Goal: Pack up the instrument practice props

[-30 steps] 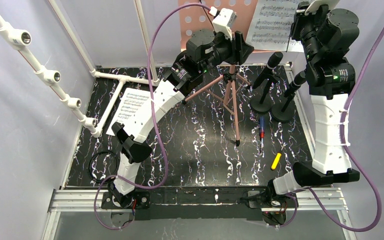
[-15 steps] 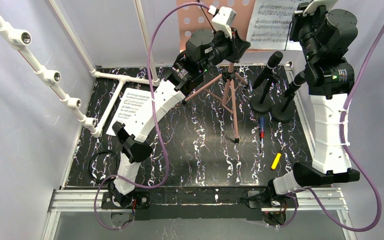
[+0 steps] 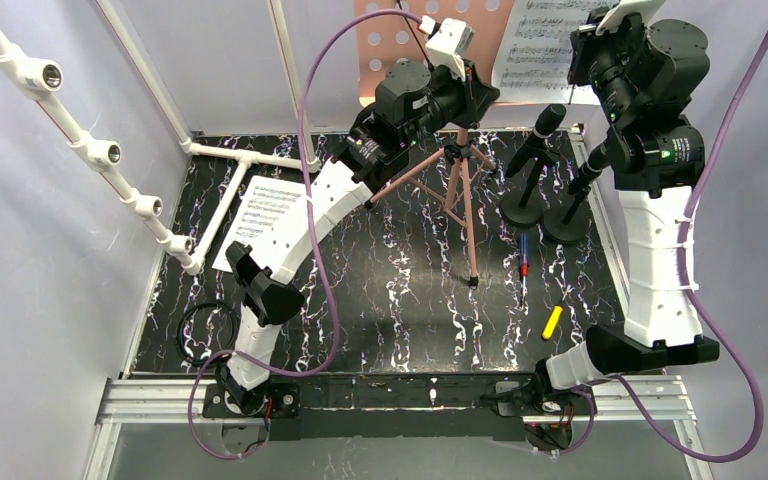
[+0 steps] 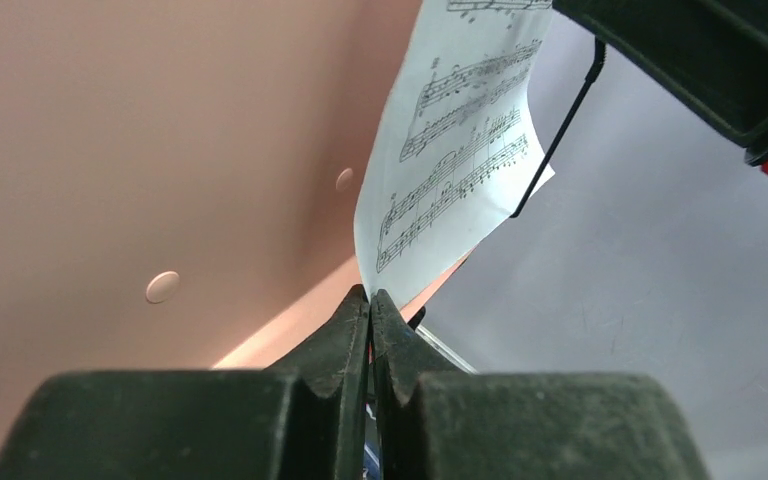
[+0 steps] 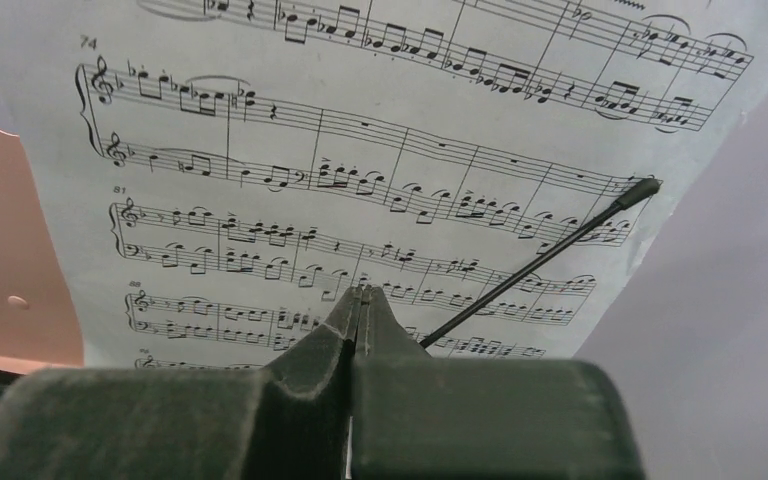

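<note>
Music desk, salmon-pink w/ holes, stands on thin tripod legs at the far-center of the table, w/ one sheet-music page propped on it. Only the top cam shows a 2nd page lying flat at far left, plus a mic and a 2nd mic on round bases just right of the tripod. Left gripper: my wrist cam shows the fingers pressed together right at the propped page's bottom corner and the desk's lower lip; can't tell if anything's pinched btwn them. Right gripper: fingers together too, tips over the page's lower staves, w/ a thin black wire arm crossing the sheet. Can't tell whether paper is nipped. Top cam doesn't resolve either set of fingertips.
</note>
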Robot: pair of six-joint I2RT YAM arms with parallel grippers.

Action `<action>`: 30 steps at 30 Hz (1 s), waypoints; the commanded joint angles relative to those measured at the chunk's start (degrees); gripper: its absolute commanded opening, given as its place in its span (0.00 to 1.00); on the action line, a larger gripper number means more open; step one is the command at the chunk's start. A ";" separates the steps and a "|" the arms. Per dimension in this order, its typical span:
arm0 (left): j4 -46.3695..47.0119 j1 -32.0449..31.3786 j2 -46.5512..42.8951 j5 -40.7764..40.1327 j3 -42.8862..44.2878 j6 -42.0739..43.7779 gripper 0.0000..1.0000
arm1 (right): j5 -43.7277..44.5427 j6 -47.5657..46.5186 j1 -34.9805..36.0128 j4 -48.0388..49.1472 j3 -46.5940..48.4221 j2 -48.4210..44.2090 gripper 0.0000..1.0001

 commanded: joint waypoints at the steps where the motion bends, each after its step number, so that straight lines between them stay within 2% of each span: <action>1: 0.80 -0.19 -4.12 -2.62 -1.12 0.98 0.00 | -1.88 1.27 0.14 2.46 0.14 -1.28 0.01; 3: 0.59 -0.20 -4.10 -3.14 -1.16 1.02 0.00 | -0.47 1.58 0.11 2.70 0.08 -1.49 0.20; 6: 0.32 -0.24 -4.16 -3.29 -1.35 1.18 0.00 | 2.93 2.02 0.12 1.82 1.69 -1.07 0.28; 8: 0.30 -0.26 -4.36 -3.41 -1.53 1.28 0.00 | 4.04 2.60 0.18 0.41 4.43 0.23 0.40; 11: 0.48 -0.25 -4.59 -3.34 -1.85 1.35 0.00 | 3.63 3.50 0.11 -1.09 6.82 2.10 0.46; 21: 0.69 -0.18 -5.73 -3.58 -3.18 1.95 0.00 | 6.20 6.41 -0.23 -2.06 9.16 4.97 0.46; 30: 0.35 -0.14 -5.57 -4.18 -3.42 1.92 0.00 | 9.82 10.42 -0.30 1.29 4.78 0.21 0.50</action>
